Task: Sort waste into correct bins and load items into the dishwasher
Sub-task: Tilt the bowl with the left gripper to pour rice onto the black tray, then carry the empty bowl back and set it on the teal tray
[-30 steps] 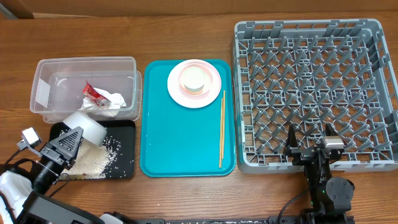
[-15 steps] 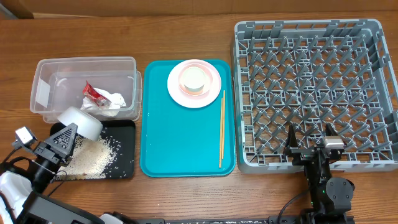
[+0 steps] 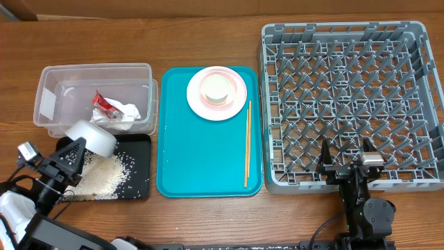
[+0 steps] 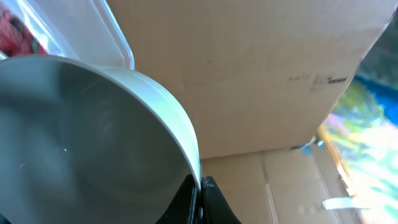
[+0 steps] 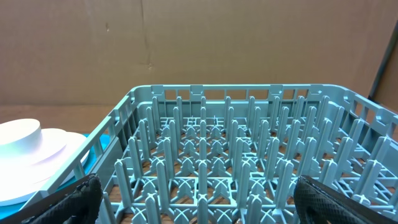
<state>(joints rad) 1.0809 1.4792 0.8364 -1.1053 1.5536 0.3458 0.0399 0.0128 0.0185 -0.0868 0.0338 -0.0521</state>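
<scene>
The left gripper (image 3: 78, 148), at the lower left of the overhead view, is pinching the rim of a white bowl (image 3: 91, 137). The left wrist view is showing its two dark fingertips closed on that rim, with the bowl filling the left of the frame. The bowl is sitting just above and to the right of the gripper, tipped on its side, over the upper left corner of the black tray (image 3: 141, 187). Loose rice (image 3: 104, 173) is lying scattered across the middle of that tray, below the bowl and just right of the gripper.

Directly above the black tray, the clear tub (image 3: 48, 78) is holding a red wrapper (image 3: 103, 103) and a crumpled napkin (image 3: 126, 111), side by side and touching.

To the right, a teal tray (image 3: 205, 163) is occupying the centre of the wooden table (image 3: 208, 42). A pink plate (image 3: 238, 95) is resting at its top edge, carrying a small whitish vessel (image 3: 216, 89); whether bowl or cup, I cannot tell. Chopsticks (image 3: 247, 142) are lying along the tray's right side, pointing up and down the frame.

The grey rack (image 3: 350, 97) is filling the right of the frame. The right gripper (image 3: 345, 147) is hovering at its lower edge, fingers spread wide and holding nothing, well apart from every dish.
</scene>
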